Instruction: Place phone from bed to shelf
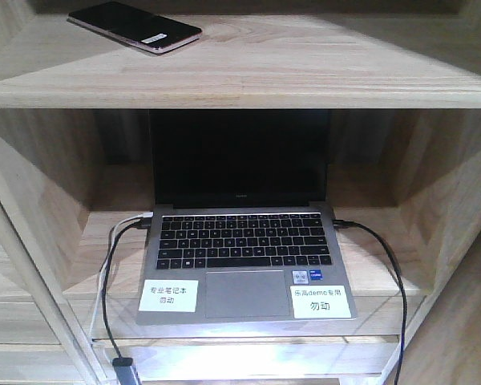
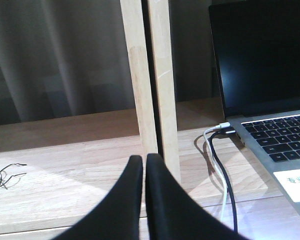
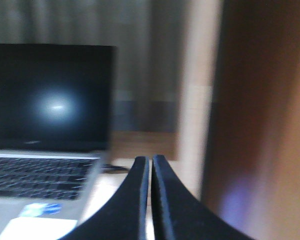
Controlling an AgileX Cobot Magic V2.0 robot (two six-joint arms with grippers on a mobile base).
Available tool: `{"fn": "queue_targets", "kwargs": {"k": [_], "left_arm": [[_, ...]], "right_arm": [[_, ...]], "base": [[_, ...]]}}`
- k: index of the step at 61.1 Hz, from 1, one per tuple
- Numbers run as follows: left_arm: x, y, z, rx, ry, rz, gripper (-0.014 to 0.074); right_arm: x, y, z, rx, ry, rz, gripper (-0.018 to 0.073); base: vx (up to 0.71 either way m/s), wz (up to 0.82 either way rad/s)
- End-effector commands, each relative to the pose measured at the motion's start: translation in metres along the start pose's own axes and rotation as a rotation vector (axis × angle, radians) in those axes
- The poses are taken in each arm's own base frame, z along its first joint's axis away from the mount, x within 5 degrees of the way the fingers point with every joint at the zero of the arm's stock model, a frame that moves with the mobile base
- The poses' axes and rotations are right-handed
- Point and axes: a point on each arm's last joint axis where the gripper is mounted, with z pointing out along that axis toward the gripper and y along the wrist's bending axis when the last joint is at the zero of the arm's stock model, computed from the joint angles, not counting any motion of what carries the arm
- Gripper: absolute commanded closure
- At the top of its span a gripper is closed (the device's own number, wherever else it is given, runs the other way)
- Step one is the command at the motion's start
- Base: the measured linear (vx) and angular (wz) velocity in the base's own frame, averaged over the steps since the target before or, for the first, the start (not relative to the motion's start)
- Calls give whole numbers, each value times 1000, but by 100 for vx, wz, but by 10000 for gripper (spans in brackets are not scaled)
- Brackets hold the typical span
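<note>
open grey laptop, black cable, white cable

Glossy phone — grained wood shelf

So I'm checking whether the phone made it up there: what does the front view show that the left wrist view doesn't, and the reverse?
Only the front view shows the phone, lying flat on the upper board of the shelf, above the laptop. Only the left wrist view shows the left gripper, jaws shut and empty, and a thin loose wire on the board. Both show the open laptop, its cables and the pale wood.
</note>
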Motion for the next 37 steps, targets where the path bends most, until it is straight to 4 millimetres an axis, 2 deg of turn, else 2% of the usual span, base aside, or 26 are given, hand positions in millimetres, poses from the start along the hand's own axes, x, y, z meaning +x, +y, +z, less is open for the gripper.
{"fn": "queue_targets", "kwargs": {"k": [1, 37], "left_arm": [[-14, 2, -2, -10, -99, -15, 595], [-14, 2, -2, -10, -99, -15, 595]], "right_arm": [[-7, -2, -1, 32, -98, -11, 566], [-6, -2, -1, 34, -79, -11, 566]], "base": [[0, 0], [0, 0]]}}
